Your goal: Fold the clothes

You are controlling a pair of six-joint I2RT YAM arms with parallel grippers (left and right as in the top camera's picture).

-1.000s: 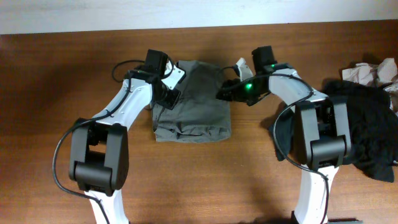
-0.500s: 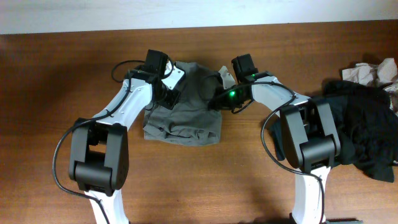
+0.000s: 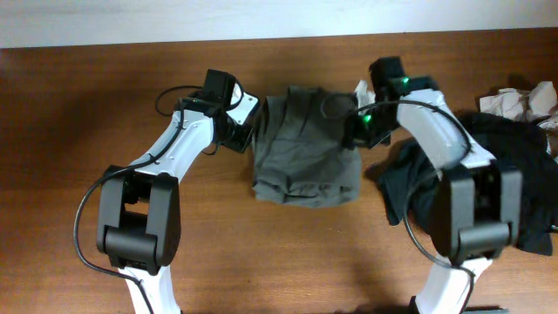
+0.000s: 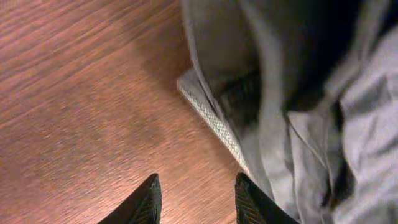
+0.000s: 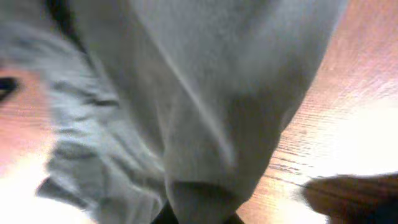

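Dragged rightward with the right arm: the shorts (image 3: 305, 161).
Grey-olive, rumpled, loosely folded; right gripper (image 3: 356, 129) pinched on their edge, left gripper (image 4: 196, 190) parted above the table (image 4: 74, 93).

On my right wrist camera I see the grey shorts (image 5: 186, 93) across most of the view, blurred and creased, narrowing to a bunch pinched in the right gripper (image 5: 198, 218) at the bottom edge. The wooden table (image 5: 348, 81) shows on the right, with a blurred dark shape (image 5: 351, 196) low down
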